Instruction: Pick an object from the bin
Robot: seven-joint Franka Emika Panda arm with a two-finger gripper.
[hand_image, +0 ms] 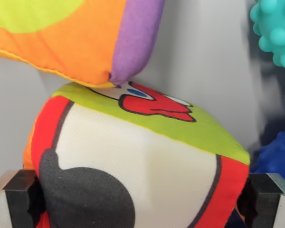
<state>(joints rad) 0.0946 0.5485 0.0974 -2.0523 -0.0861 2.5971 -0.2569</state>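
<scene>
The pincer (138,202) is open around a soft fabric cube (133,156), its two dark fingers beside the cube's sides at the bottom corners of the wrist view: one finger (21,190) at the wrist view's left, the other (261,194) at the wrist view's right. The cube fills nearly the whole span between them, and its cloth bulges out past both pads, so there is little slack on either side.

The cube's near face is cream with a red border and a black rounded shape low down. Its upper face is lime green with a red and white cartoon figure, and a yellow seam marks the edge between the two faces.

Beyond the pincer, a second plush block (80,38) in orange, yellow-green and purple leans over the cube. Its lower corner touches the green face, so that far edge is crowded.

Past both toys stands the pale grey bin wall (204,61), bare and smooth. To the pincer's right there is a narrow gap beside the cube, then a teal knobbly ball (275,28) up by the wall and something blue and fuzzy (278,156) lower down, just beside the right finger. To the pincer's left only the grey wall shows beside the cube.
</scene>
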